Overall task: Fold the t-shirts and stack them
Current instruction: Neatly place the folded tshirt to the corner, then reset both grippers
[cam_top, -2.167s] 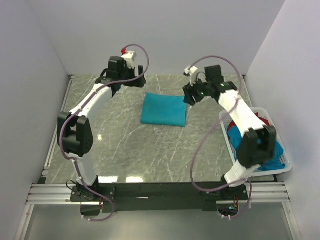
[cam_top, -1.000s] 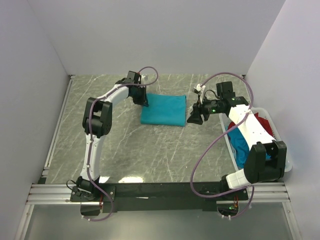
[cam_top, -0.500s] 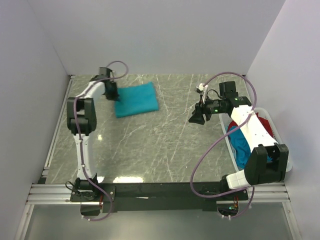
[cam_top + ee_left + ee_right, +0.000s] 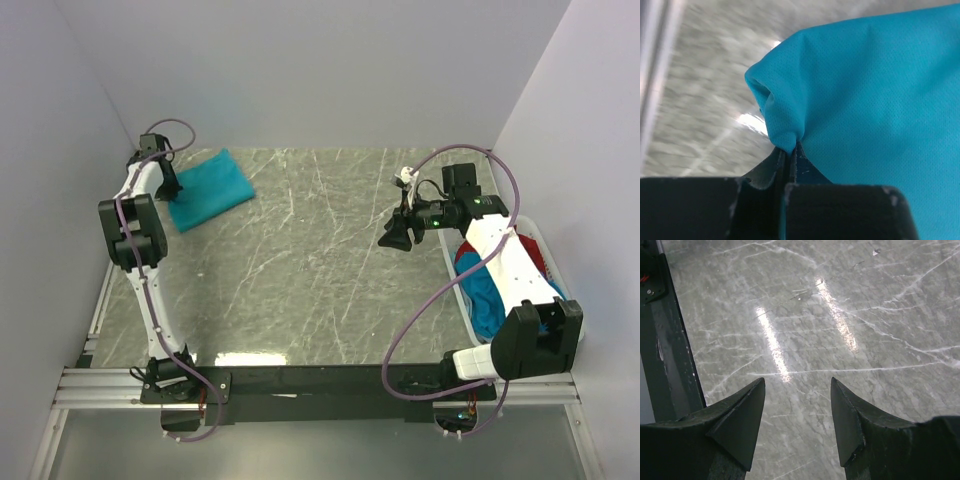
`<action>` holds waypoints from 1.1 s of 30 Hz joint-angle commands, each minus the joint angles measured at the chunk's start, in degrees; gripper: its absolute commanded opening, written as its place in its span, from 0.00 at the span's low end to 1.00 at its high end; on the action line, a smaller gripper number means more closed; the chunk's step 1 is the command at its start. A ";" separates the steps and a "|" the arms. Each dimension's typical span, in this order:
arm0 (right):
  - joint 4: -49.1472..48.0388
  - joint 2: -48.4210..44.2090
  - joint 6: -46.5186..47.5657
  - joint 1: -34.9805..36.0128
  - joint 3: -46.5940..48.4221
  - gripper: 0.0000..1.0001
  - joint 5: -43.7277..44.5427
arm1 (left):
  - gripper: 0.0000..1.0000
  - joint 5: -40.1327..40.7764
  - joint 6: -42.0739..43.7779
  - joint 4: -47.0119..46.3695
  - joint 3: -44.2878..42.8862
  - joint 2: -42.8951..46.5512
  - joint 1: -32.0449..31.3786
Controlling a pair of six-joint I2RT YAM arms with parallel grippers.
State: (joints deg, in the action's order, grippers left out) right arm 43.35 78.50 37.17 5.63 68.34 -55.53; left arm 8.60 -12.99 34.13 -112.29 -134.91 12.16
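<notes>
A folded teal t-shirt [image 4: 210, 188] lies at the far left corner of the marble table. My left gripper [image 4: 170, 190] is shut on that shirt's near-left edge; in the left wrist view the teal cloth [image 4: 875, 95] bunches into a fold pinched between the shut fingers [image 4: 789, 152]. My right gripper [image 4: 392, 238] hangs open above the table's right half, and the right wrist view shows only bare marble between its fingertips [image 4: 797, 390]. Blue and red t-shirts [image 4: 488, 290] lie piled in the basket, partly hidden by the right arm.
The white slatted basket [image 4: 462, 300] stands at the table's right edge beside the right arm. White walls close in the left, back and right sides. A metal rail [image 4: 110, 290] runs along the left edge, near the left arm's elbow.
My left gripper has dragged the folded teal t-shirt from the table's middle to the far left corner, and the shirt has turned. The right gripper has moved a little toward the front and turned, still open.
</notes>
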 commanded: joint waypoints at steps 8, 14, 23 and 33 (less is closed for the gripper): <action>1.73 -1.77 1.33 -0.35 2.68 0.62 -2.22 | 0.00 7.30 -0.19 2.25 -10.49 -6.40 5.32; 1.82 -0.89 1.77 -0.35 2.59 0.62 -1.95 | 0.15 5.56 -1.77 1.82 -15.40 -8.18 6.30; 0.86 0.08 1.24 0.52 2.24 0.62 2.17 | 0.68 2.04 -4.85 -6.17 -7.36 12.00 5.15; -8.89 -5.89 -5.25 -0.88 -1.01 0.64 18.32 | 0.99 -18.15 -7.83 -21.80 33.65 50.07 5.15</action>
State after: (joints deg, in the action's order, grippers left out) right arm 40.07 76.86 35.38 5.72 67.72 -44.45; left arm 1.65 -18.52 18.72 -89.19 -92.05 17.06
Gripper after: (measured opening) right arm 0.631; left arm 0.939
